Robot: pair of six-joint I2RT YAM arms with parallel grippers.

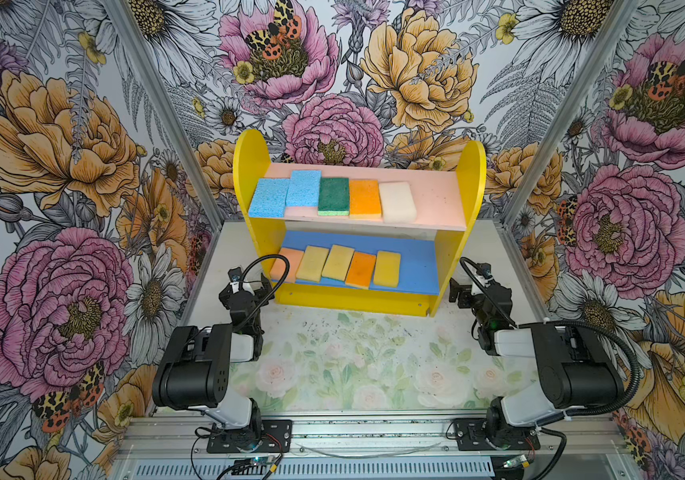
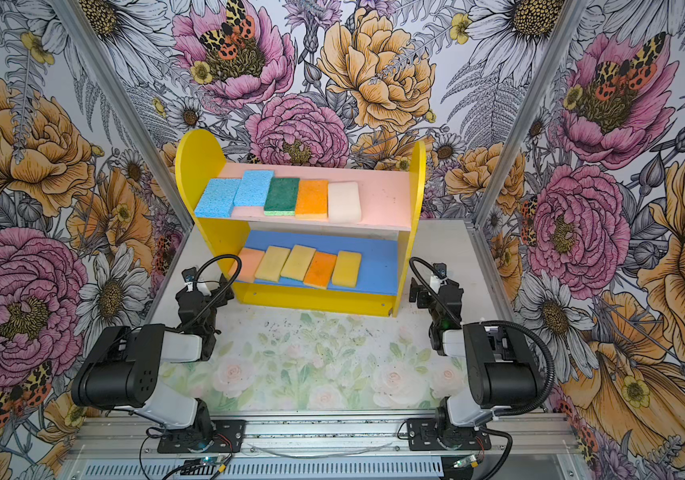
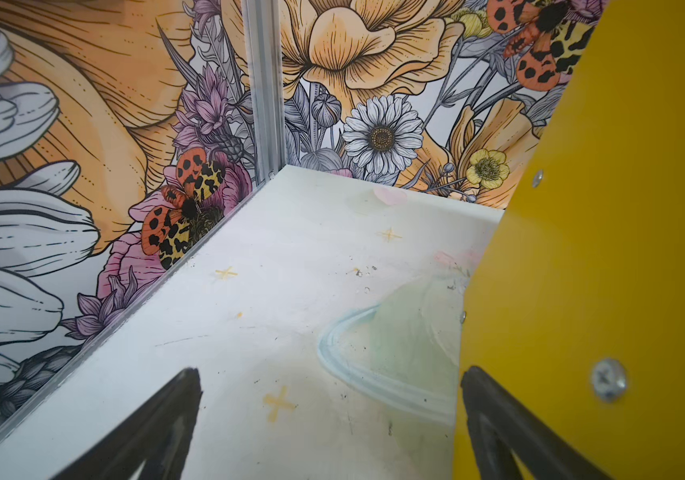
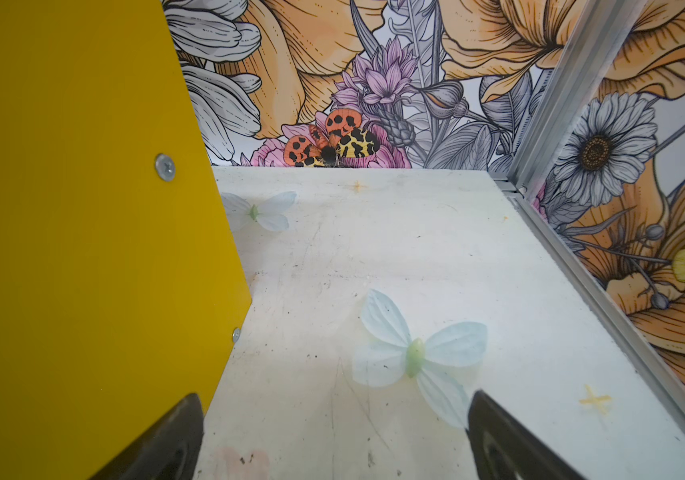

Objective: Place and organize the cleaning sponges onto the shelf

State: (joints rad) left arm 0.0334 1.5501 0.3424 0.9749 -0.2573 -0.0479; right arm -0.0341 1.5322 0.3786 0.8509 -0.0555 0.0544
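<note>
Sponges (image 1: 387, 269): ten. Blue sponges (image 1: 268, 198) two, yellow sponges (image 1: 311, 262) three, orange sponges (image 1: 364, 198) two. Dark green sponge (image 1: 333, 195), cream-white sponge (image 1: 396, 201), peach-pink sponge (image 1: 284, 264): one each. Shelf (image 1: 249, 166) one, boards (image 1: 436, 199) two. Robot arms (image 1: 195, 370) two.

Bold floral wallpaper (image 1: 62, 166) of pink and orange peonies, daisies and spotted moths covers all three walls in both top views. Grey aluminium posts (image 1: 170, 120) mark the back corners. A pale, scuffed rose-print tabletop (image 1: 353, 365) fills the lower centre.

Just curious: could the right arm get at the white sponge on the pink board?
Probably yes: the right gripper is open and empty, and the white sponge lies uncovered up front.
</note>
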